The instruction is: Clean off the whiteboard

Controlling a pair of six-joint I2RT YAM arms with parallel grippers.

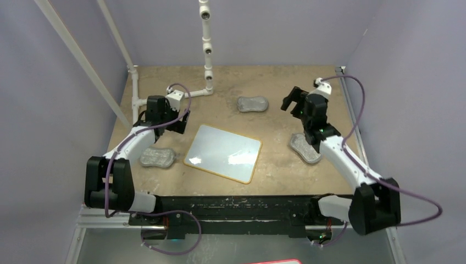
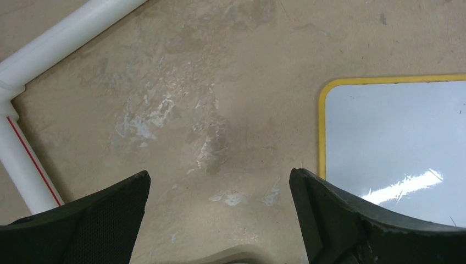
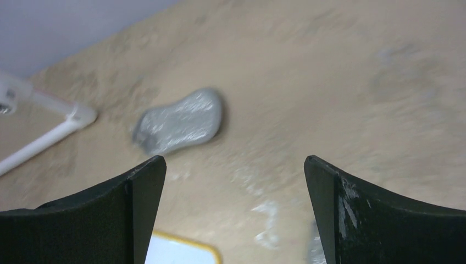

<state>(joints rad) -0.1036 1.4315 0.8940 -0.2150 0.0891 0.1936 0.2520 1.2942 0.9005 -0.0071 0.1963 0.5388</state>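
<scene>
Small flat whiteboard (image 1: 222, 152) w/ yellow-orange rim is laid mid-table btwn the arms; no marks are seen. Left gripper (image 2: 220, 203) & right gripper (image 3: 235, 203) are spread wide, nothing is held. Risk: board is unpinned, so it could be shoved askew when wiped w/ a grey oval cloth pad (image 1: 157, 157).

A whiteboard (image 1: 222, 153) lies flat and askew at the centre of the bench (image 1: 275, 77), its face plain white with glare. The left tool (image 1: 180, 122) sits near its upper-left corner. The right tool (image 1: 291, 100) is at centre right, well apart from the whiteboard. Grey cloths lie around it: the left pad (image 1: 157, 157), the upper pad (image 1: 253, 104), and the right pad (image 1: 304, 148), partly under the right arm.
</scene>
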